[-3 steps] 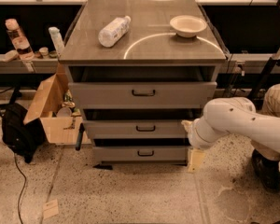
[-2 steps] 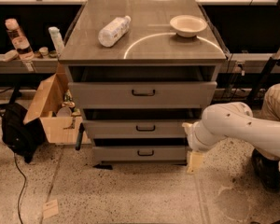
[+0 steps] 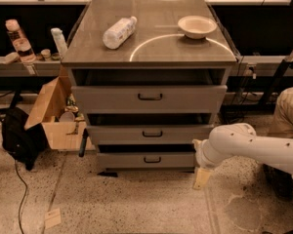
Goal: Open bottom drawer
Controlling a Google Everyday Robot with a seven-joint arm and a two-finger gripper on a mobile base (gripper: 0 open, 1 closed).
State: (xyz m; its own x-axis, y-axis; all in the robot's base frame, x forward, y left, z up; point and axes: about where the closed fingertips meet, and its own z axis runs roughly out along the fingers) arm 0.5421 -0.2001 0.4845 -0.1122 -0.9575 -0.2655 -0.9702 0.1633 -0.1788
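The grey cabinet (image 3: 151, 55) has three grey drawers, each with a small black bar handle. The bottom drawer (image 3: 146, 160) is the lowest one, with a low flat front and its handle (image 3: 152, 159) at the centre. It stands out a little, with a dark gap above it. The middle drawer (image 3: 149, 134) and the tall top drawer (image 3: 149, 98) also stand out slightly. My gripper (image 3: 201, 172), at the end of the white arm (image 3: 249, 147), hangs just right of the bottom drawer's right end, near the floor, away from the handle.
A white bottle (image 3: 119, 31) lies on the cabinet top beside a white bowl (image 3: 197, 26). An open cardboard box (image 3: 53, 118) and a black bag (image 3: 20, 138) sit on the floor at the left. A beige shape (image 3: 288, 113) stands at the right edge.
The white arm and gripper have sunk lower beside the cabinet's right side, down to the level of the bottom drawer. The drawers have not moved.
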